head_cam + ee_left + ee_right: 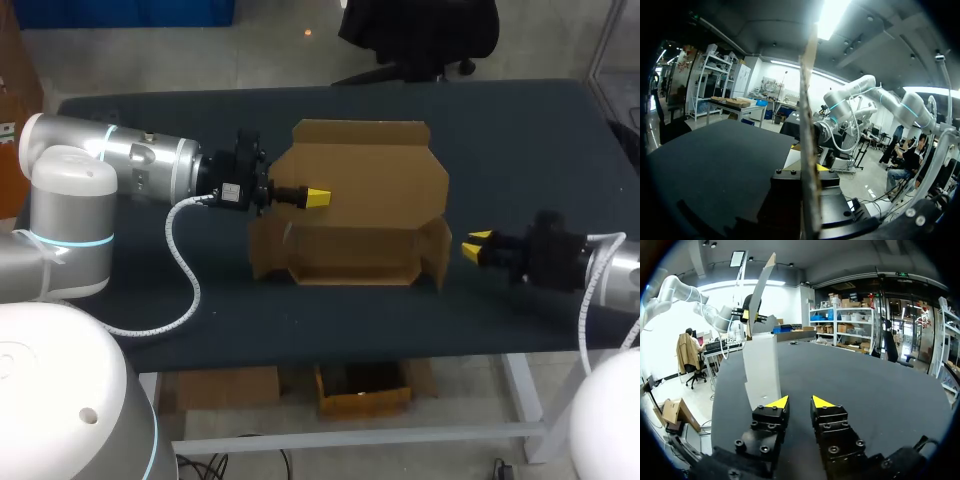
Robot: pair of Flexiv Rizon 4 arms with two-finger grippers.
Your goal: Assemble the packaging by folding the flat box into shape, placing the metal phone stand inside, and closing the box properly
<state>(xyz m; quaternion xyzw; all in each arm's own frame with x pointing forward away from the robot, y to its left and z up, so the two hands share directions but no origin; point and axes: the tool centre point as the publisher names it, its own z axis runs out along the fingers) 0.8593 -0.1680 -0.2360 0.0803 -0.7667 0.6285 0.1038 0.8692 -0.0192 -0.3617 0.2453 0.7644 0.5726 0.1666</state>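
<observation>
L claw (312, 197) clamped on cardboard box (370, 180) lid; R claw (477, 243) apart, just beside it.

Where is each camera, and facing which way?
Head view: above and behind, looking down at the table and cardboard box; left hand and right hand show.
Left wrist view: on the left wrist, facing the box's lid edge-on; its hand's base shows.
Right wrist view: on the right wrist, facing the box's side; its open fingertips show.
Shared: head and right wrist show the left hand holding the lid.
</observation>
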